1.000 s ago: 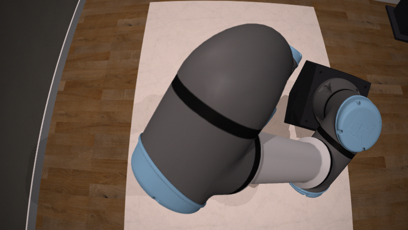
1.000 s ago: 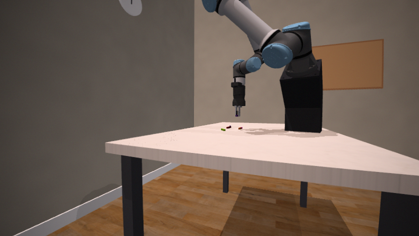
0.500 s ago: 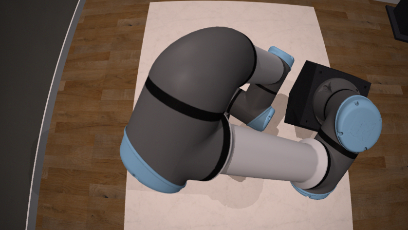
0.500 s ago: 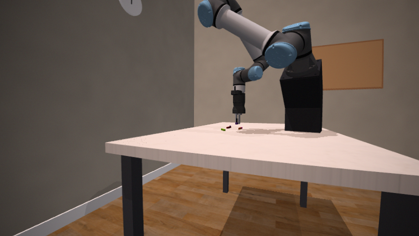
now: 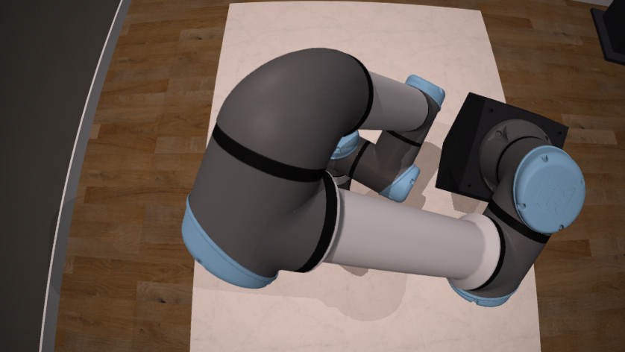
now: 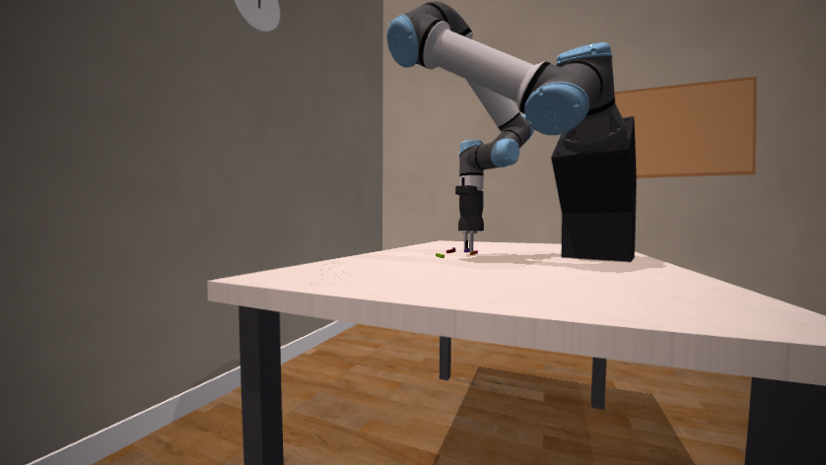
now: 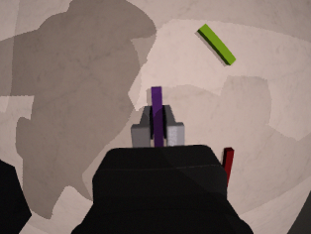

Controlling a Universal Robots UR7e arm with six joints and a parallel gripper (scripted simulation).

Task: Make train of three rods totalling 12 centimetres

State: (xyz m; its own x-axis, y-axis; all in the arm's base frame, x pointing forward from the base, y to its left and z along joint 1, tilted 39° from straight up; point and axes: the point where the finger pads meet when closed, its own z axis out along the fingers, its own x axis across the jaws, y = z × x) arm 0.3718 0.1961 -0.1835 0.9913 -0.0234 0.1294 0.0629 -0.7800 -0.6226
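My gripper (image 7: 157, 115) is shut on a purple rod (image 7: 156, 115), which sticks out ahead of the fingers in the wrist view. In the exterior view the gripper (image 6: 468, 245) hangs straight down with its fingertips just above the table. A lime rod (image 7: 216, 44) lies flat ahead and to the right, and shows in the exterior view (image 6: 440, 254) too. A red rod (image 7: 228, 162) lies to the right of the gripper, partly hidden by its body. The exterior view shows a dark red rod (image 6: 450, 250) and a small reddish rod (image 6: 473, 252) beside the fingers. In the top view the arm hides all rods.
The robot's black base (image 6: 595, 190) stands on the table's far right part. The arm's elbow (image 5: 280, 161) fills the middle of the top view. The arm's shadow falls on the table around the gripper.
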